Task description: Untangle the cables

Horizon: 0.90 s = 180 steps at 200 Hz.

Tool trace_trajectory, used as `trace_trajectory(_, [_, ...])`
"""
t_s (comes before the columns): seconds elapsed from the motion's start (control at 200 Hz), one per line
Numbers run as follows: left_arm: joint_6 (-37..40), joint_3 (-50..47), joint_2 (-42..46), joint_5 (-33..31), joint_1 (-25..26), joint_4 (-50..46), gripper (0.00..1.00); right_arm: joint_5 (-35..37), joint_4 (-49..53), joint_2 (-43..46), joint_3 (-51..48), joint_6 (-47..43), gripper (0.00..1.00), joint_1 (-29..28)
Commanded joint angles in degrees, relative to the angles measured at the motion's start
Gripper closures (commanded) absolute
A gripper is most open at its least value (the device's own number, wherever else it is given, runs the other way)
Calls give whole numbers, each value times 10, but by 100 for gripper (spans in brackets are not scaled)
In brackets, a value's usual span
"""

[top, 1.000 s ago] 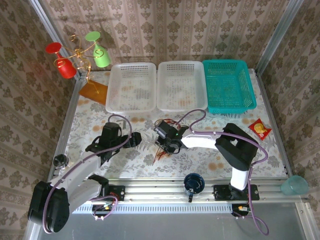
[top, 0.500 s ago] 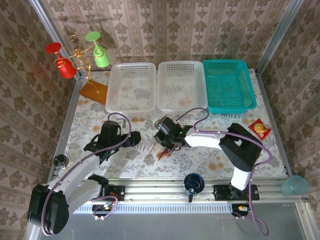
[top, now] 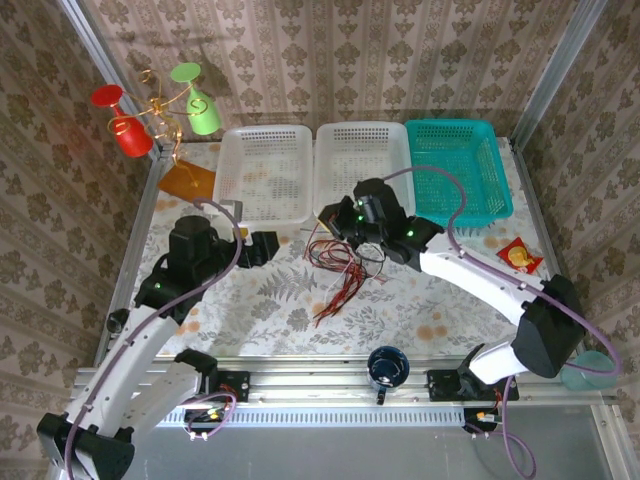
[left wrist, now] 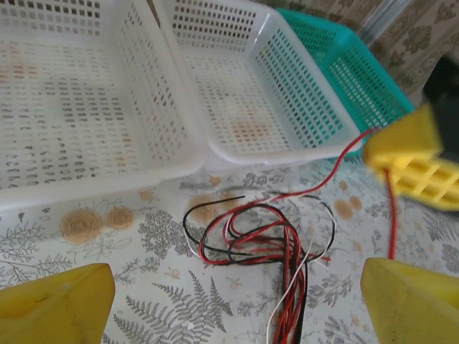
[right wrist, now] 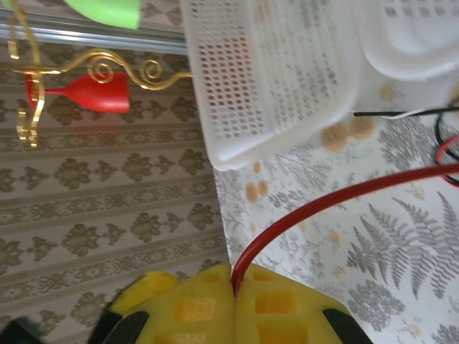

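The cables (top: 340, 265) lie in a tangled bunch of red, black and white wires on the floral tablecloth, in front of the white baskets. In the left wrist view the cables (left wrist: 269, 240) loop together, and their ends run toward the bottom edge. My right gripper (top: 335, 218) hovers just behind the tangle. Its yellow pads (right wrist: 287, 304) are shut on one red cable (right wrist: 344, 197), which stretches from the pads down to the pile. My left gripper (top: 268, 247) is left of the tangle and stands open, the cables lying between and ahead of its yellow fingertips (left wrist: 57, 304).
Two white baskets (top: 262, 175) (top: 362, 170) and a teal basket (top: 455, 170) line the back. A gold stand with red and green glasses (top: 150, 115) is at back left. A snack packet (top: 519, 257) lies right; a dark cup (top: 387, 367) and a teal cup (top: 588, 370) sit near the front rail.
My right gripper shut on a red cable and moved up and back toward the baskets, pulling that cable out. The left arm drew back and higher. The bunch has spread.
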<state>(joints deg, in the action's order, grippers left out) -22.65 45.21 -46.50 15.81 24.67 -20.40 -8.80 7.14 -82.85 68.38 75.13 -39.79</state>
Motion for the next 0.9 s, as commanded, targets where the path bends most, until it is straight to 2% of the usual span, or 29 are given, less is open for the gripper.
trace_trajectory(0.0, [13,4,-9,26,-5,-38,11,-26,30,27,36,-53,100,8])
trace_trajectory(0.305, [5,10,-21,42,-5,-24,11,-94,9,73,73,-82,100,36])
trace_trajectory(0.7, [47,15,-46,64,7,13,8,-144,-4,59,162,-90,100,66])
trace_trajectory(0.775, [59,21,-55,79,11,21,0,-146,-8,58,170,-87,100,70])
trace_trajectory(0.835, [94,35,-61,78,51,16,0,-143,6,56,179,-93,100,72])
trace_trajectory(0.895, [126,48,-66,42,86,13,0,-139,6,58,173,-89,100,73])
